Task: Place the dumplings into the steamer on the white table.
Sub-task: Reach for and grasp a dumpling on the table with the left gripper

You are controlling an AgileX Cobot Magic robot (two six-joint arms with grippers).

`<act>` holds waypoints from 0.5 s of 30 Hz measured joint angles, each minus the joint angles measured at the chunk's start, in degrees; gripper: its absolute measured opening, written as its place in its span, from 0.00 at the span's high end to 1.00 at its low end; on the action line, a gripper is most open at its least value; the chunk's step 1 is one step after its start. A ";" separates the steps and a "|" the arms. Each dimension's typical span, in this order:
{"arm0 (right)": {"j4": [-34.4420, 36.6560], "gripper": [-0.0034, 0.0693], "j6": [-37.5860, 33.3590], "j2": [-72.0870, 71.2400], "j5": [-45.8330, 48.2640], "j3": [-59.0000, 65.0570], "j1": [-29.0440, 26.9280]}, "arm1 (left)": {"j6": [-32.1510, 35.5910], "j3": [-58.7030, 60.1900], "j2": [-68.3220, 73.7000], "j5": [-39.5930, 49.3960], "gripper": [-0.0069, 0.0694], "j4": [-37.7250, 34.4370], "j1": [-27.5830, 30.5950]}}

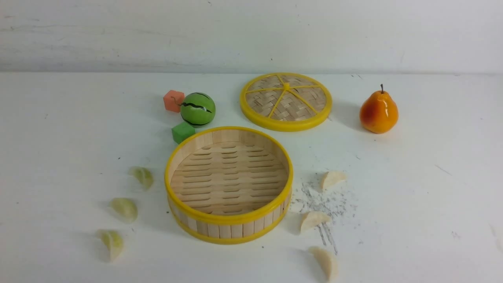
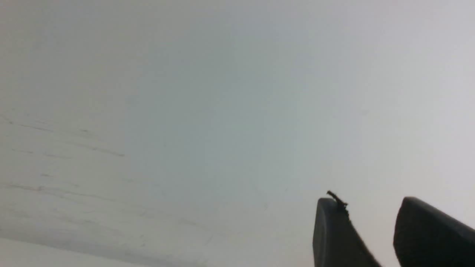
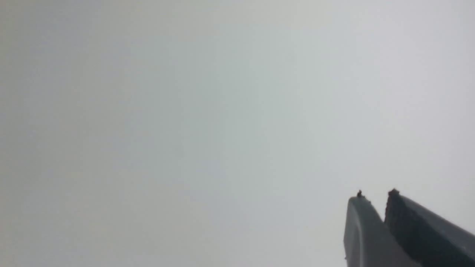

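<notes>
Left claw gapes, right claw barely parted — pale green crescent dumplings lie left of the round bamboo steamer on the white worktop, cream-white dumplings right — a trio likely nearer each arm.

I read: steamer yellow-rimmed, slatted pale wood; dumplings three pale green, three cream; table white, grey-scuffed.
</notes>
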 joint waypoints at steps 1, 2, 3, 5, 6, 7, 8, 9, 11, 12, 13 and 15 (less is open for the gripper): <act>0.00 0.82 2.45 0.00 -3.07 0.00 0.00 | -3.65 0.00 0.00 -1.06 0.60 -0.19 0.00; -0.22 0.82 3.93 0.00 -5.07 0.00 0.00 | -7.41 0.00 0.00 -1.67 0.60 -0.33 0.00; -0.46 0.82 5.34 0.00 -6.25 0.00 0.00 | -11.16 0.00 0.00 -2.14 0.60 -0.38 0.00; -1.27 0.81 6.58 0.00 -6.07 -0.14 0.00 | -16.90 0.00 0.00 -2.37 0.60 0.13 0.00; -1.70 0.81 6.94 0.23 -4.97 -0.63 0.00 | -18.61 0.00 0.00 -2.37 0.60 0.72 0.00; -1.71 0.81 6.94 0.40 -4.65 -0.95 0.00 | -19.25 -0.09 0.00 -2.37 0.60 1.07 0.00; -2.22 0.81 7.26 1.70 -1.31 -2.64 0.00 | -20.88 -1.34 0.00 -1.12 0.61 2.80 0.00; -2.67 0.82 7.31 3.04 1.32 -4.33 0.00 | -21.35 -3.02 0.00 0.20 0.62 3.88 0.00; -3.72 0.85 7.45 6.30 6.73 -8.71 0.00 | -21.58 -7.64 1.34 3.67 0.67 5.65 0.00; -4.09 0.85 7.45 6.73 7.24 -9.18 0.00 | -21.58 -8.90 1.64 4.67 0.68 6.03 0.00; -5.81 0.89 7.45 10.48 10.47 -13.24 0.00 | -21.58 -14.48 4.99 8.77 0.74 6.83 0.00; -8.56 0.95 7.45 15.80 12.79 -17.72 0.00 | -21.58 -20.88 10.36 15.36 0.83 7.73 0.00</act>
